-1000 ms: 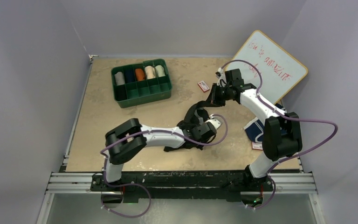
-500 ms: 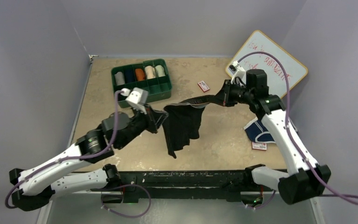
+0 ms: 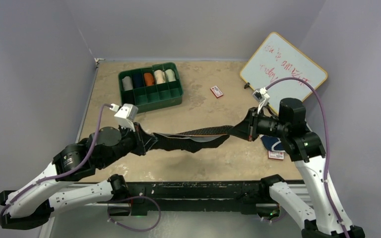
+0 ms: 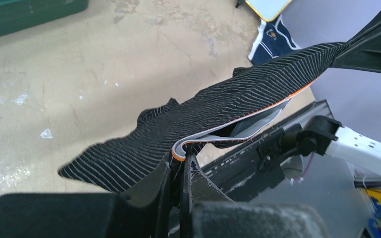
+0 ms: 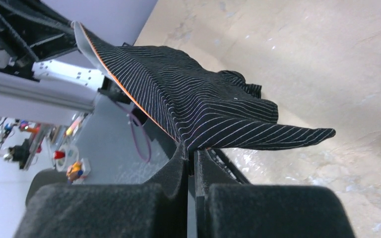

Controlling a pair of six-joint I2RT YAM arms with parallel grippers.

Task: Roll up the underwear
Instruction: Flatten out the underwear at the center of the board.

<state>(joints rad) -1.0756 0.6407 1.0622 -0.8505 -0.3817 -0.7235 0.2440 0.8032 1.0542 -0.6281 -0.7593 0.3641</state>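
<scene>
The black ribbed underwear (image 3: 193, 139) hangs in the air above the table's near middle, pulled out into a long flat band between my two grippers. My left gripper (image 3: 151, 140) is shut on its left end, pinching the orange-edged waistband (image 4: 181, 152). At the other end my right gripper (image 3: 235, 131) is shut on the cloth (image 5: 203, 104). In the wrist views the left gripper (image 4: 182, 158) and the right gripper (image 5: 192, 151) each have fabric clamped at the tips. The navy underwear (image 3: 273, 144) lies on the table at the right, partly hidden behind my right arm.
A green divided tray (image 3: 154, 104) with several rolled cloths stands at the back left. A whiteboard (image 3: 284, 69) leans at the back right. One red-and-white card (image 3: 217, 91) lies near the middle back and another (image 3: 276, 155) by the navy underwear. The metal rail (image 3: 193, 191) runs along the near edge.
Both grippers moved apart, and the right one toward the near edge. The black underwear, bunched a second ago and then dangling, is now stretched out level between them.
</scene>
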